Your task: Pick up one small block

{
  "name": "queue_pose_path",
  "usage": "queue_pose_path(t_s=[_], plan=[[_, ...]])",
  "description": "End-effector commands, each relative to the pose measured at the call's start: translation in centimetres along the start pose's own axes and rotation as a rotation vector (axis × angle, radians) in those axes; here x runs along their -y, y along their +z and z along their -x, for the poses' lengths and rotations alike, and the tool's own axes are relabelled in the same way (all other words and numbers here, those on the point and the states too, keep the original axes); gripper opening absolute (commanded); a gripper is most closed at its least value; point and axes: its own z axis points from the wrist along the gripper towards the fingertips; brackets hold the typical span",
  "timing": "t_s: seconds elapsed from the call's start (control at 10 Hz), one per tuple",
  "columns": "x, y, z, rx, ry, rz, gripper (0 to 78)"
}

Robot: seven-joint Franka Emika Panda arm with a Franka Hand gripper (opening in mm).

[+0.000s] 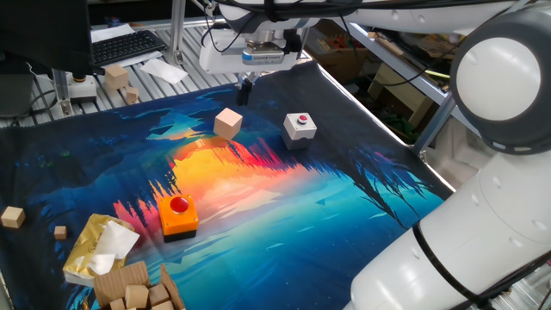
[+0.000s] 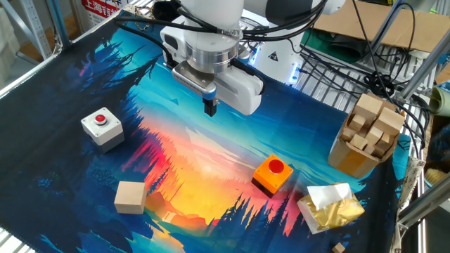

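Note:
The small block is a plain pale tan wooden cube lying on the colourful mat; it also shows in the other fixed view near the mat's front edge. My gripper hangs above the mat, on the near side of the block and apart from it. In the other fixed view the gripper is well above and to the right of the block. Its two dark fingers are pressed together with nothing between them.
A white box with a red button stands right of the block, also seen at the left. An orange box with a red button sits nearer. A cardboard holder of wooden blocks, a crumpled yellow packet and tiny cubes lie at the mat's edge.

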Motion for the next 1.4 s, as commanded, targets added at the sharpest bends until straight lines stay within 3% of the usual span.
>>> queue_pose_path(t_s=[0.1,0.3,0.7,0.9,1.1,1.2,1.4], plan=[[-0.6,-1.1,3.3,0.006,0.028,0.003,0.0],[-0.6,-0.5,3.6,0.009,0.032,0.005,0.0],[-0.2,1.9,5.5,0.031,0.03,0.008,0.0],[-0.2,1.8,5.3,0.029,0.043,0.011,0.0],[-0.4,0.3,4.0,0.021,0.054,0.012,0.0],[-0.6,-2.2,2.6,-0.006,0.064,0.015,0.0],[-0.8,-5.0,1.7,-0.033,0.08,0.021,0.0]])
